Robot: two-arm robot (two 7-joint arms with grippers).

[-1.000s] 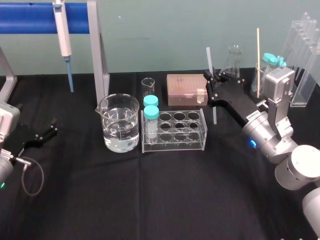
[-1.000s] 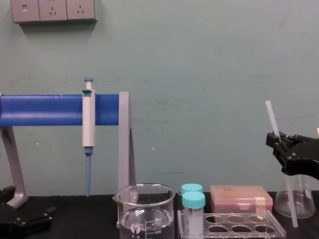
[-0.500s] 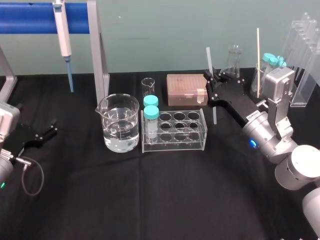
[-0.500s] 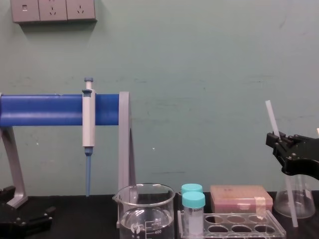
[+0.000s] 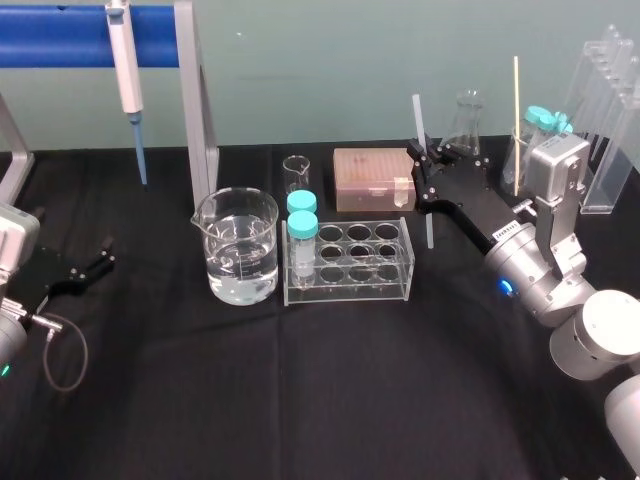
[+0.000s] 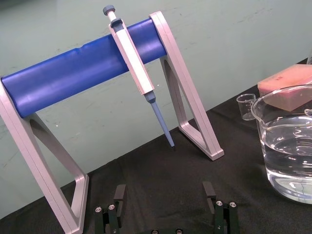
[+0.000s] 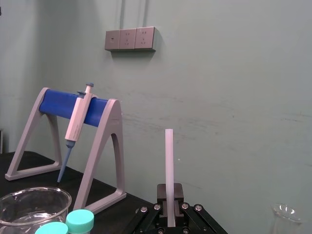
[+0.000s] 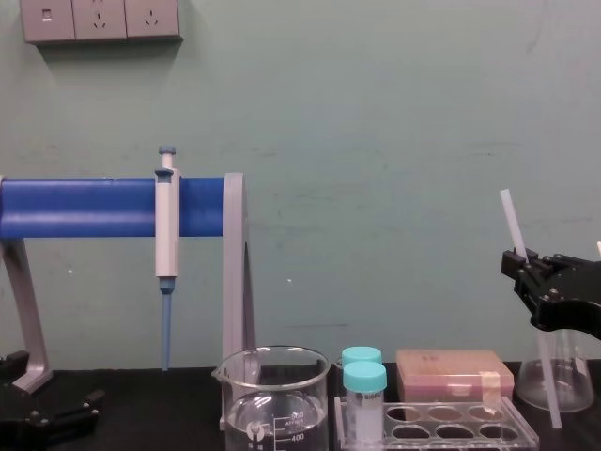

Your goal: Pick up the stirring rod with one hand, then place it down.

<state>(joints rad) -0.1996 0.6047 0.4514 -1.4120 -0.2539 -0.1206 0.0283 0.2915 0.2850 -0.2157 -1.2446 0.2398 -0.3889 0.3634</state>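
Beaker (image 5: 240, 215), seemingly of water, beside tube rack (image 5: 380, 272); pipette (image 5: 127, 60) on blue stand (image 5: 60, 22).

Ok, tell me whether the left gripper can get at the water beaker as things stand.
Probably yes: the left gripper rests with fingers open, and nothing stands between it and the beaker.

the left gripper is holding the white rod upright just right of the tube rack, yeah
No, it is the right gripper that holds the rod, shut on it, upright just right of the tube rack. The head view shows this. The left gripper sits open far off to the left.
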